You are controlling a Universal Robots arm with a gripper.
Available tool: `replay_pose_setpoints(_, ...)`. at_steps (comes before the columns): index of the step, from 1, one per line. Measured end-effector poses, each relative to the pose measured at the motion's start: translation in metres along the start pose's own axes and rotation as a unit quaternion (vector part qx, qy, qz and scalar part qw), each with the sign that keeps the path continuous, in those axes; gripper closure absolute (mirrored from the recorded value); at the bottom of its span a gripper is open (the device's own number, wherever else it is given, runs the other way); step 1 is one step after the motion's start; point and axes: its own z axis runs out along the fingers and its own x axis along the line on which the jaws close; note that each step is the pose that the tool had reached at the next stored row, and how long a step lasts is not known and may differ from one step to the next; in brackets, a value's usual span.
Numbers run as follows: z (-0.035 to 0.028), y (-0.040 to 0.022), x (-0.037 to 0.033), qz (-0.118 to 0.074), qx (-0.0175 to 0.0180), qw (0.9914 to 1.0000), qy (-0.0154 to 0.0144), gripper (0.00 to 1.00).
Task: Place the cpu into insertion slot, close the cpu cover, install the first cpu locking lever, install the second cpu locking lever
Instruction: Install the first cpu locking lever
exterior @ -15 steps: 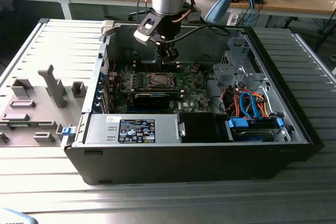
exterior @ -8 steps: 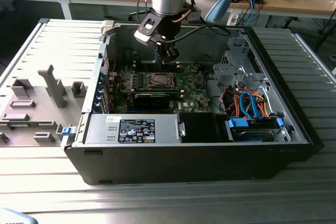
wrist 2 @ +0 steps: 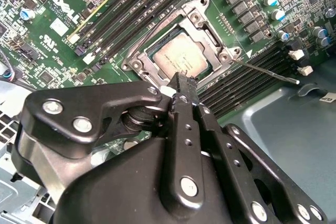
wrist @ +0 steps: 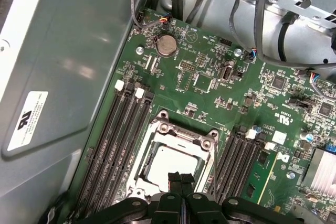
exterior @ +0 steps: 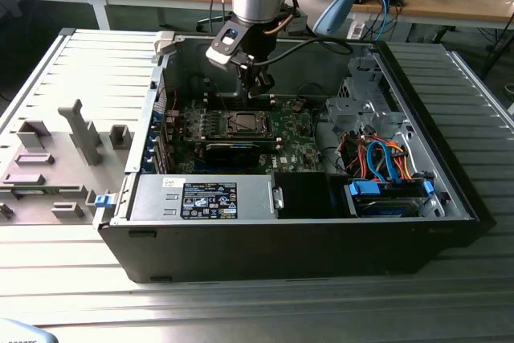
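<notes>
The cpu (wrist 2: 182,59) (wrist: 169,162) lies flat in the insertion slot (exterior: 243,123) on the green motherboard (wrist: 210,85). The silver cpu cover (wrist 2: 202,22) (wrist: 181,132) is down around it, and the chip's top shows through the cover's window. A thin metal locking lever (wrist 2: 265,71) sticks out sideways from one corner of the socket, over the memory slots. My gripper (wrist 2: 181,80) (wrist: 180,178) (exterior: 259,86) hovers just above the chip's edge, fingers shut together with nothing between them.
Rows of black memory slots (wrist: 121,129) flank the socket on both sides. The grey case wall (wrist: 68,51) runs close beside them. Cables and a drive cage (exterior: 377,150) fill the exterior view's right end of the case, and a power supply (exterior: 201,198) sits along the front.
</notes>
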Motion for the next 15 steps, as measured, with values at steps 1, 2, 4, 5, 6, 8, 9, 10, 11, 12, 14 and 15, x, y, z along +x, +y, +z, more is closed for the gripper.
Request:
replay_pose_setpoints(1, 0.0, 0.0, 0.0, -0.001, 0.0, 1.0, 0.0, 0.89)
replay_pose_setpoints(2, 0.0, 0.0, 0.0, -0.002, -0.0001, 1.0, 0.0, 0.89)
replay_pose_setpoints(4, 0.0, 0.0, 0.0, -0.005, -0.0002, 0.99999, -0.0001, 0.89)
replay_pose_setpoints(5, 0.0, 0.0, 0.0, -0.006, -0.0002, 0.99998, -0.0001, 0.89)
replay_pose_setpoints(6, 0.0, 0.0, 0.0, -0.007, -0.0002, 0.99998, -0.0001, 0.89)
replay_pose_setpoints(8, 0.0, 0.0, 0.0, -0.008, -0.0003, 0.99997, -0.0001, 0.89)
replay_pose_setpoints(9, 0.0, 0.0, 0.0, -0.009, -0.0004, 0.99996, -0.0001, 0.89)
replay_pose_setpoints(10, 0.0, 0.0, 0.0, -0.01, -0.0004, 0.99995, -0.0001, 0.89)
replay_pose_setpoints(11, 0.0, 0.0, 0.0, -0.011, -0.0004, 0.99994, -0.0001, 0.89)
replay_pose_setpoints(12, 0.0, 0.0, 0.0, -0.012, -0.0005, 0.99992, -0.0001, 0.89)
replay_pose_setpoints(14, 0.0, 0.0, 0.0, -0.014, -0.0005, 0.9999, -0.0002, 0.89)
replay_pose_setpoints(15, 0.0, 0.0, 0.0, -0.015, -0.0006, 0.99989, -0.0001, 0.89)
